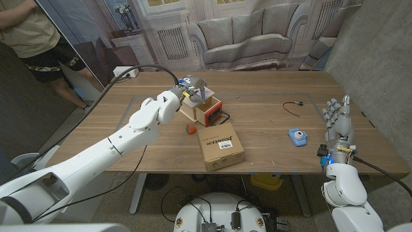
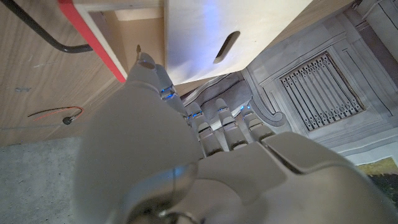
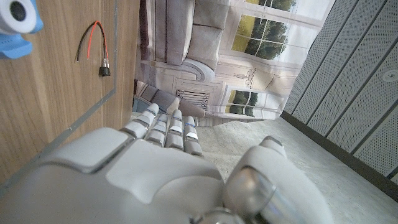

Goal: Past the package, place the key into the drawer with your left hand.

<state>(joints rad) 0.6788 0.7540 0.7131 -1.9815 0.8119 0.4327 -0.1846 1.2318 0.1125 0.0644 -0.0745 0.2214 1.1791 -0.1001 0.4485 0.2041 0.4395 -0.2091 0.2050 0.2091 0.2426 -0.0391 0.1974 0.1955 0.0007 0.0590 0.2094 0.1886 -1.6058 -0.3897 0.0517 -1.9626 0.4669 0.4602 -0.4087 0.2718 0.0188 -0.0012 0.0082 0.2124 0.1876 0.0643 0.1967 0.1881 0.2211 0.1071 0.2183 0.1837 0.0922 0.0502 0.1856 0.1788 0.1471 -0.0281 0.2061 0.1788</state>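
My left hand [image 1: 191, 89] hangs over the small wooden drawer box [image 1: 207, 113], which has a red-orange rim and stands open, just past the cardboard package [image 1: 221, 147]. In the left wrist view the fingers [image 2: 224, 127] are curled in and the thumb reaches toward the drawer's red edge [image 2: 87, 37]. A thin metal sliver, seemingly the key [image 2: 138, 48], pokes out at the thumb tip; most of it is hidden. My right hand [image 1: 338, 120] stands upright near the table's right edge, fingers apart, holding nothing.
A small red-brown object [image 1: 190, 128] lies between the drawer and the package. A blue round item [image 1: 297, 136] and a red-black wire [image 1: 294, 107] lie toward the right. A black cable [image 1: 224, 117] runs by the drawer. A person [image 1: 32, 32] stands at the back left.
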